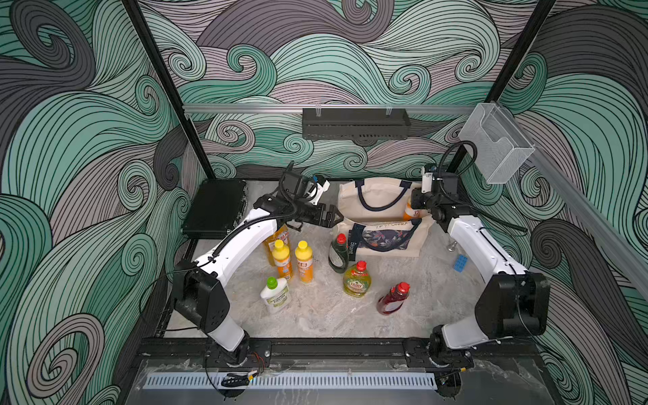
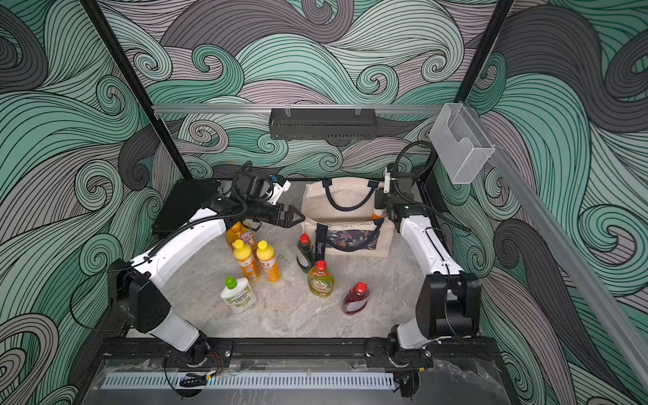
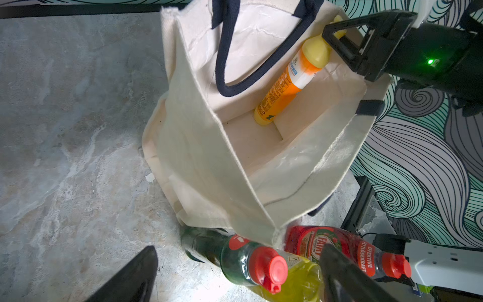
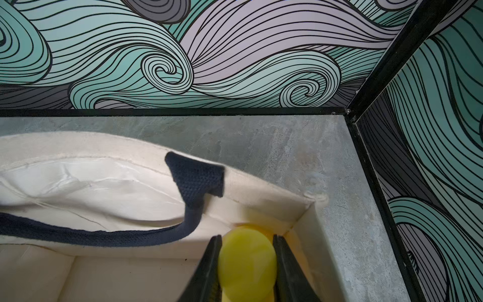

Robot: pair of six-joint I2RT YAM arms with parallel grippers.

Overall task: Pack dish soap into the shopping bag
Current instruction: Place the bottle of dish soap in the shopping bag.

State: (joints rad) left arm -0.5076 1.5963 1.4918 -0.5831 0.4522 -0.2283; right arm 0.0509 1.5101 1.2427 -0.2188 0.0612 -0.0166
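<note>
The cream shopping bag [image 1: 378,196] [image 2: 336,201] stands open at the back of the table. My right gripper [image 4: 247,236] reaches into its right end, shut on the yellow cap of an orange dish soap bottle [image 3: 285,86] that leans inside the bag [image 3: 198,146]. My left gripper [image 1: 333,215] [image 3: 239,248] hangs open and empty by the bag's left edge, above the dark green bottle [image 1: 338,254]. On the table stand the Fairy bottle [image 1: 357,280], red bottle [image 1: 394,298], white green-capped bottle [image 1: 275,294], two orange yellow-capped bottles [image 1: 282,257] [image 1: 304,261] and the orange pump bottle [image 1: 275,242], half hidden by my left arm.
A black hard case [image 1: 215,208] lies at the back left. A blue block [image 1: 460,263] and a small metal piece [image 1: 452,246] sit by my right arm. A black basket [image 1: 356,122] and a clear holder [image 1: 496,143] hang on the rails.
</note>
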